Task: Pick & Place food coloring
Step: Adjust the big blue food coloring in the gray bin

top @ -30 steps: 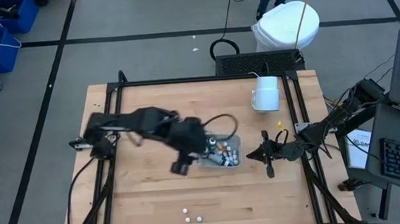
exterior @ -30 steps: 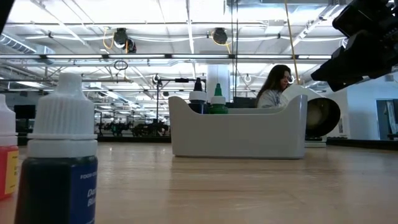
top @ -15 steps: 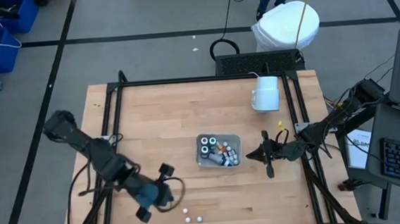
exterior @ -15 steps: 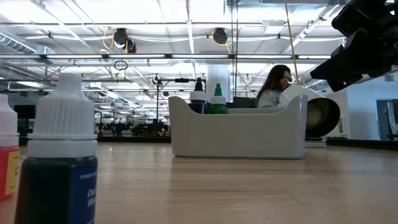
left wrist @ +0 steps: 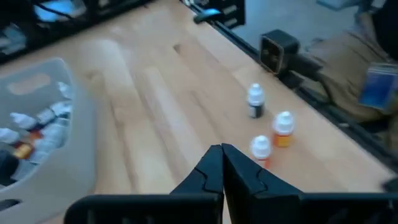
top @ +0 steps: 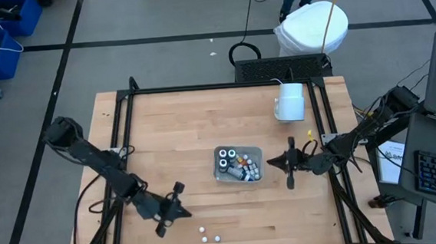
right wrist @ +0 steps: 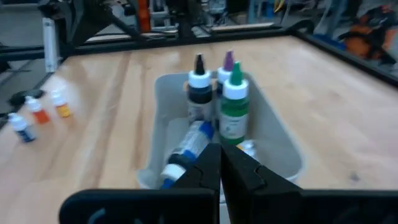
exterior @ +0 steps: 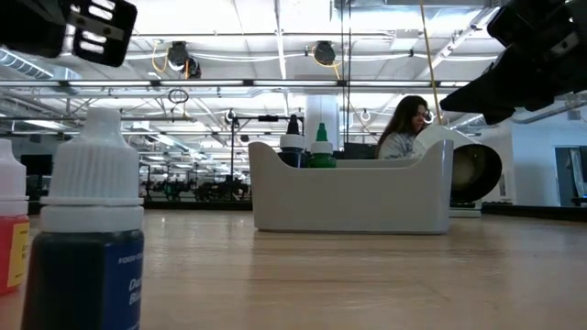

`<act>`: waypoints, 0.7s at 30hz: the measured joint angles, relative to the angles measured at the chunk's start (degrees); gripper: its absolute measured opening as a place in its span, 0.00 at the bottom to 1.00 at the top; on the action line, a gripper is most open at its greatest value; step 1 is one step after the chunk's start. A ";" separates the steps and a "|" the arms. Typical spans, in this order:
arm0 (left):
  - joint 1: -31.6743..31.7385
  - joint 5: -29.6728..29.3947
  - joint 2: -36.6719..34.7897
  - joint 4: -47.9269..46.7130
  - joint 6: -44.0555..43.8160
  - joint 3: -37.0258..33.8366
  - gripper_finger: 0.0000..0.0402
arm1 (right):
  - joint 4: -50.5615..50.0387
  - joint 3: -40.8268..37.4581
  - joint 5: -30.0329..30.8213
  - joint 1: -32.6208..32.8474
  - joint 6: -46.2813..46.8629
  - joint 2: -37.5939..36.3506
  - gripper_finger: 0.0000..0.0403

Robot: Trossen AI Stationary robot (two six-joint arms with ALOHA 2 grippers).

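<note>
Three small white-capped food coloring bottles [top: 208, 235] stand upright on the wood near the table's front edge. In the left wrist view they are a dark one [left wrist: 255, 102] and two orange ones [left wrist: 283, 128] [left wrist: 260, 149]. My left gripper [top: 187, 211] is shut and hovers just left of them, touching none. Several more bottles [right wrist: 214, 93] fill the grey tray [top: 255, 152] at mid-table, some upright and some lying. My right gripper [top: 270, 163] is shut and sits at the tray's right side, pointing at it.
A large white mug [top: 290, 101] lies at the far right of the table. Black frame rails [top: 200, 87] run along the table's edges. In the low view a blue bottle [exterior: 90, 240] stands close to the camera, and a person [exterior: 404, 128] shows in the room behind the tray.
My left gripper has swung from over the tray toward the table's near-left part and now hovers beside the three loose bottles. The tray and the bottles have stayed where they were.
</note>
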 joint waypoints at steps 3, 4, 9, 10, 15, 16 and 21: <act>1.65 0.30 -0.04 3.69 1.52 -2.11 0.03 | 0.27 0.00 2.08 0.00 -0.28 0.01 0.00; 2.19 0.28 -0.04 3.91 1.59 -2.57 0.04 | 0.20 0.00 2.44 0.00 -0.29 0.09 0.00; 3.54 0.36 -0.02 4.09 0.41 -3.67 0.01 | 1.27 0.00 2.41 0.00 -0.46 1.83 0.00; 3.58 0.29 -0.02 4.01 0.13 -3.81 0.02 | 2.03 0.00 2.39 0.00 -0.46 2.48 0.00; 3.57 0.24 -0.02 4.00 0.72 -3.86 0.04 | 7.08 0.00 1.88 0.00 -0.35 6.56 0.00; 3.55 0.25 -0.02 4.00 1.07 -3.86 0.04 | 8.31 0.00 0.54 -0.02 -0.33 7.37 0.00; 3.60 0.23 -0.02 3.85 2.05 -3.86 0.01 | 15.16 0.00 -3.89 -0.27 -3.46 10.14 0.00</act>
